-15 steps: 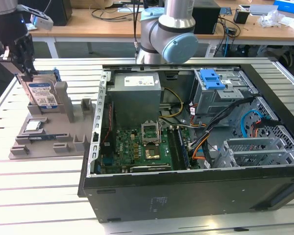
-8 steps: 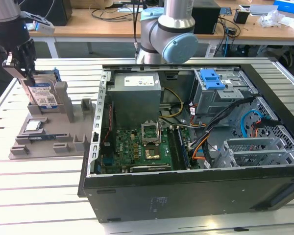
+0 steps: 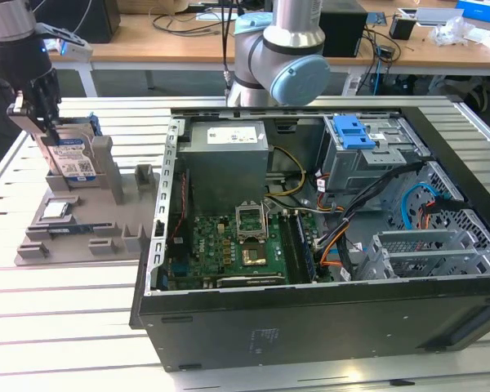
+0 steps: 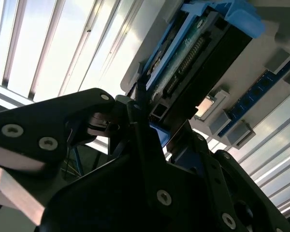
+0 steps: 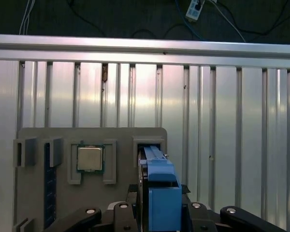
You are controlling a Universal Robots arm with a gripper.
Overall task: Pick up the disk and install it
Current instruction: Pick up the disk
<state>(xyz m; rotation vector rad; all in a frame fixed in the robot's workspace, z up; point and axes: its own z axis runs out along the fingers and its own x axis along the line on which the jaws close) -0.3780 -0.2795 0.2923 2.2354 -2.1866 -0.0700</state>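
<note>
Gripper (image 5: 160,205) fingers are clamped on the one disk (image 5: 158,171), a finger on each flat side of its blue-railed upper edge. That disk stands upright on edge in a slot of the single grey holder (image 5: 121,140). One square processor chip (image 5: 90,158) lies flat in a pocket beside the slot. Beyond runs the slatted metal table (image 5: 222,121), which also carries one open computer case (image 3: 310,327) towards the exterior view's right.

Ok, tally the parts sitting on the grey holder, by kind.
disk: 1
processor chip: 1
blue circuit strip: 1
Total: 3
</note>
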